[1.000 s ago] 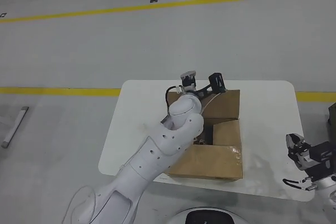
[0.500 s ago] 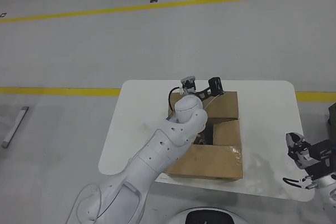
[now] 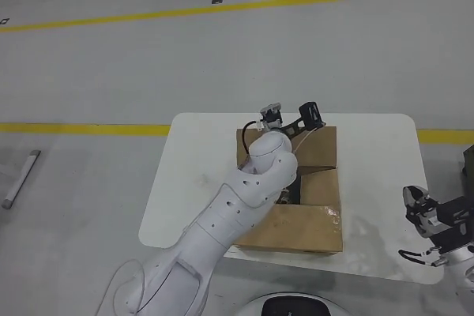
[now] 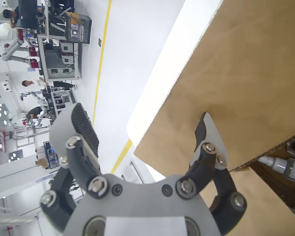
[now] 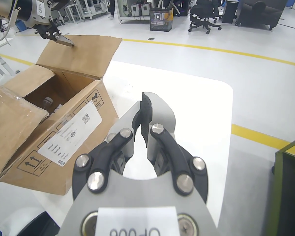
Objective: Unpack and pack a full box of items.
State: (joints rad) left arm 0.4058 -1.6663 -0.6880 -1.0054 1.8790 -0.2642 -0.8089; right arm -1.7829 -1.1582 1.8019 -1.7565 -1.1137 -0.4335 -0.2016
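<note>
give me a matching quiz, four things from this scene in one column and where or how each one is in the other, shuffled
Things:
1. left hand
2. right hand
3. white label
4. bottle

Place or state:
a. inside the box
b. shut, over the table beside the box
c. open, one finger on the far flap
d. stuck on the box's side wall

Pairs: 1-c, 2-b, 3-d, 4-a

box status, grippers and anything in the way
Left gripper open, one fingertip on the far flap. Right gripper shut, empty, beside the box. Near flap partly covers the opening.
</note>
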